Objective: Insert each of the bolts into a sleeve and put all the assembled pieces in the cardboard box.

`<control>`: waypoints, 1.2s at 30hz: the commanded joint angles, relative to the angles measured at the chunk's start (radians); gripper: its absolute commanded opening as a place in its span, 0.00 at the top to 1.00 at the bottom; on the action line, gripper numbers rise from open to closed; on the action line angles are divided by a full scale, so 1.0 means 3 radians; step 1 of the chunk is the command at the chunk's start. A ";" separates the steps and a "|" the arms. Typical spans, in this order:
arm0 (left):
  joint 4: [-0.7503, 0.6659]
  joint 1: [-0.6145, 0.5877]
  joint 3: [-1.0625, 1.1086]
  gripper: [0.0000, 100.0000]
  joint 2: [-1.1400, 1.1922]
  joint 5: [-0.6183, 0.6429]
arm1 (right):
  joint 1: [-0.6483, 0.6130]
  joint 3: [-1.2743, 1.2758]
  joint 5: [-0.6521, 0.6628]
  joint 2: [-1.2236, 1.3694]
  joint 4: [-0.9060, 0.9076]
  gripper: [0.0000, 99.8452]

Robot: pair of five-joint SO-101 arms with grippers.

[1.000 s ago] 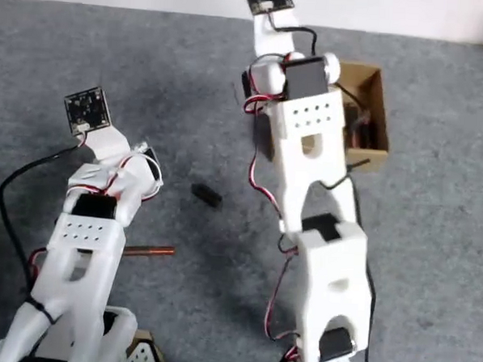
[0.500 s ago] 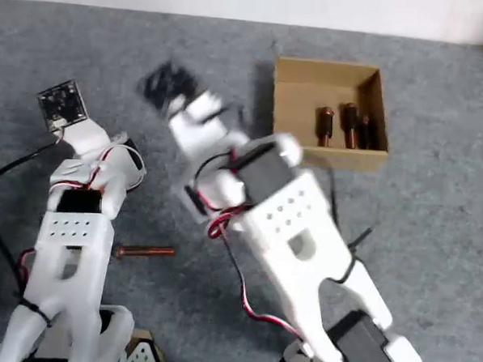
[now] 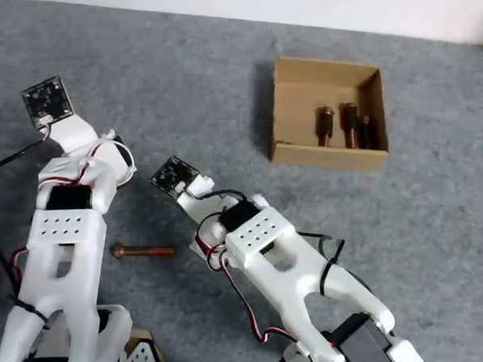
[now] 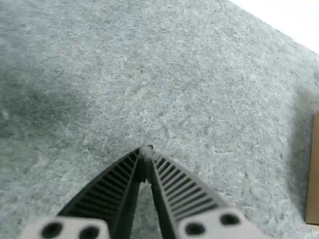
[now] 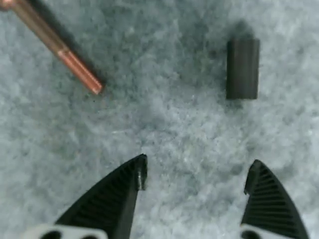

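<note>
One loose copper-coloured metal bolt (image 3: 143, 251) lies on the grey felt-covered desk (image 3: 190, 81), near a black cylindrical sleeve (image 5: 242, 68) but not touching it. The right hand (image 5: 197, 172) hangs above them, spread wide and empty. To do this step well, I think it should centre over the sleeve and close across its width. The left hand (image 4: 146, 152) is pressed together, holding nothing. The brown cardboard box (image 3: 324, 157), with assembled pieces (image 3: 350, 126) inside, stands well apart.

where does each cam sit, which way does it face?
High view: fixed overhead, facing down at table, left arm, right arm, cardboard box, bolt.
Left wrist view: on left arm, facing table past shut left gripper.
Right wrist view: on right arm, facing down past open right gripper at bolt, sleeve.
Shared: bolt, in high and right wrist views.
</note>
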 commanded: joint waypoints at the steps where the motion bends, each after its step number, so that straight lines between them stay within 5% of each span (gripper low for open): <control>1: 0.0000 -0.0028 -0.0171 0.99 0.0008 0.0015 | -0.0043 -0.0033 0.0087 0.0054 -0.0115 0.71; 10: 0.0000 -0.0028 -0.0171 0.99 0.0008 0.0015 | -0.0043 -0.1025 0.0164 0.1414 -0.0095 0.71; 36: 0.0010 -0.0033 -0.0161 0.99 -0.0008 0.0015 | 0.0325 -0.1501 0.0568 0.1711 -0.0376 0.71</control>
